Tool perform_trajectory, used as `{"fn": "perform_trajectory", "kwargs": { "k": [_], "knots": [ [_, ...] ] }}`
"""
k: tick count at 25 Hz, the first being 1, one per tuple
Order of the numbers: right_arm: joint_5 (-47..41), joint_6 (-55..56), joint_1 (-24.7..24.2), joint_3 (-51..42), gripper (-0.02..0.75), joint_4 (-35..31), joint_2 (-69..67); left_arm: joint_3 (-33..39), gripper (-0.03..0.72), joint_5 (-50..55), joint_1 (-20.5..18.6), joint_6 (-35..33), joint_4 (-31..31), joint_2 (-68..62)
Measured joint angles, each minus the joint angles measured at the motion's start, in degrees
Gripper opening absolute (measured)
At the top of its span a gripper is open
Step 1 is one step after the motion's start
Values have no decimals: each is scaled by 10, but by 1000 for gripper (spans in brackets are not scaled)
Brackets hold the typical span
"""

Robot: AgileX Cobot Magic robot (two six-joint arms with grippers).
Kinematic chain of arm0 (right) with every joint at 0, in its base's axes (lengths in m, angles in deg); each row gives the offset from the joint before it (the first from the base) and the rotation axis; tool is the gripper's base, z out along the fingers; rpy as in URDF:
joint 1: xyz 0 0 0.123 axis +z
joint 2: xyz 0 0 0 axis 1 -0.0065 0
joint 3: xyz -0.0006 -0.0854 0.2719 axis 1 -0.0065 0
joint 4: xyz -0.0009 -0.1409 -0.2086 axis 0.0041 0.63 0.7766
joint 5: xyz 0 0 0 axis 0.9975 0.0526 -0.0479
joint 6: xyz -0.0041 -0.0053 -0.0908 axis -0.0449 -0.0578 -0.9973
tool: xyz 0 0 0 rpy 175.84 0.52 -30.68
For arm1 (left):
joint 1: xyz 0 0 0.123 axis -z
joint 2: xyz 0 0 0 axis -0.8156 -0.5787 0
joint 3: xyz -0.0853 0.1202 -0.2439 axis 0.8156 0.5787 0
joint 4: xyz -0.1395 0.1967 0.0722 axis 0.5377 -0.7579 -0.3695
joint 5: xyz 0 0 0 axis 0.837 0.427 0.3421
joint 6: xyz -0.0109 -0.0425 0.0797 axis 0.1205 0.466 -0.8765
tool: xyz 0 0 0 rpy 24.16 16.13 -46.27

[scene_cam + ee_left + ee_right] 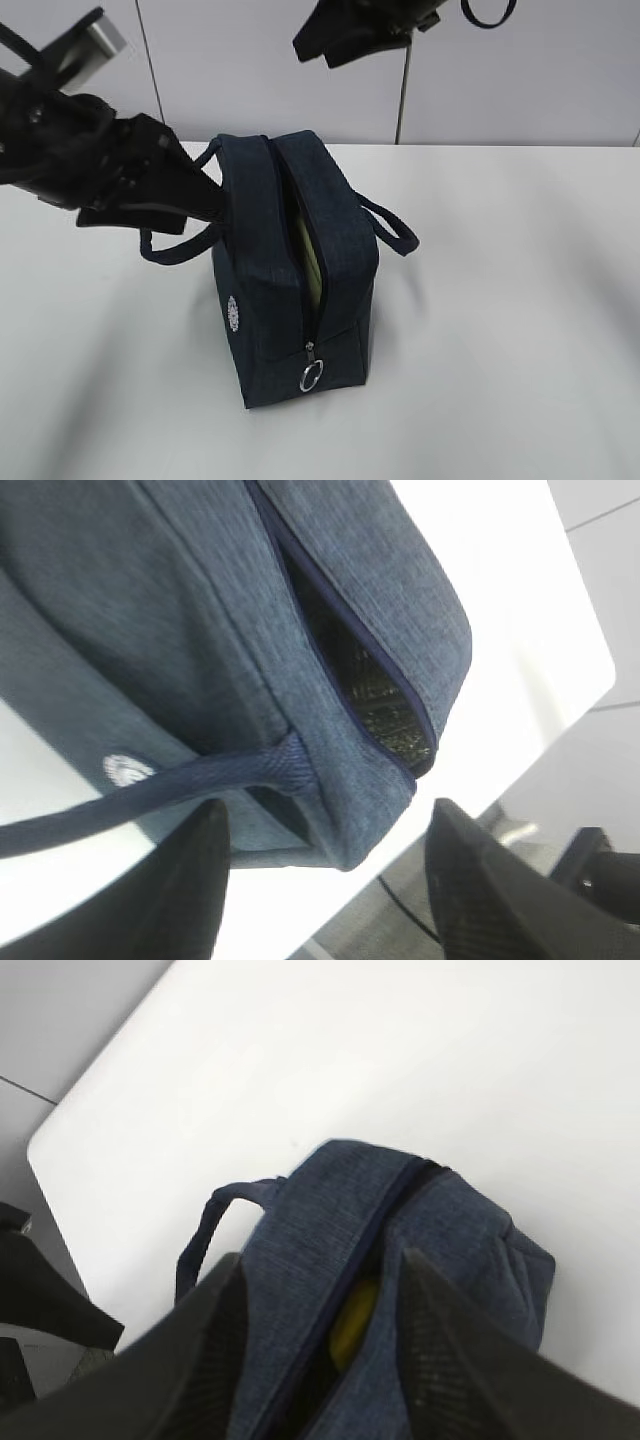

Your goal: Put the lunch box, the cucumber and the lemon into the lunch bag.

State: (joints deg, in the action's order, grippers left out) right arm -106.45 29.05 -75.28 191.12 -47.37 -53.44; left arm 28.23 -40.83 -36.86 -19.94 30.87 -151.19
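Observation:
The dark navy lunch bag (290, 290) stands upright on the white table (500, 330), with its top zipper slit gaping. Through the slit I see a pale green edge of the lunch box (311, 258) and, in the right wrist view, the yellow lemon (352, 1325). The cucumber is hidden. My left gripper (205, 200) is open at the bag's left side by the handle (150, 785); its fingers (200, 880) stand apart with nothing pinched. The right gripper (320, 1260) hangs open above the bag (400, 1250), clear of the fabric.
The zipper's metal ring pull (311, 375) hangs at the bag's near end, and a round white logo (234, 315) marks the side. The second handle (395, 228) sticks out to the right. The table's far edge (540, 750) lies close behind the bag.

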Motion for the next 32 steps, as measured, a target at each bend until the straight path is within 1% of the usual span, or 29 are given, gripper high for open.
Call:
{"fn": "perform_trajectory", "kwargs": {
  "k": [2, 8, 12, 14, 22, 27, 29, 32],
  "knots": [
    [12, -7, 0, 5, 364, -9, 21, 0, 432, -11, -7, 0, -25, 29],
    [109, -36, 0, 8, 344, -22, 119, 0, 432, -56, -8, -1, -111, 105],
    [127, -54, 0, 8, 334, -22, 181, 0, 430, -69, -8, -1, -140, 135],
    [126, -57, 0, 8, 317, -26, 207, 0, 425, -71, -8, -1, -146, 144],
    [104, -61, 0, 8, 319, -25, 314, 0, 417, -72, -8, -1, -150, 153],
    [52, -32, 0, 9, 297, -4, 365, 0, 410, -72, -8, -1, -150, 155],
    [27, -15, 0, 11, 295, -4, 372, 0, 407, -72, -8, -1, -150, 155],
    [3, 0, 0, 11, 288, -23, 373, 0, 405, -72, -8, -1, -150, 156]
  ]
}}
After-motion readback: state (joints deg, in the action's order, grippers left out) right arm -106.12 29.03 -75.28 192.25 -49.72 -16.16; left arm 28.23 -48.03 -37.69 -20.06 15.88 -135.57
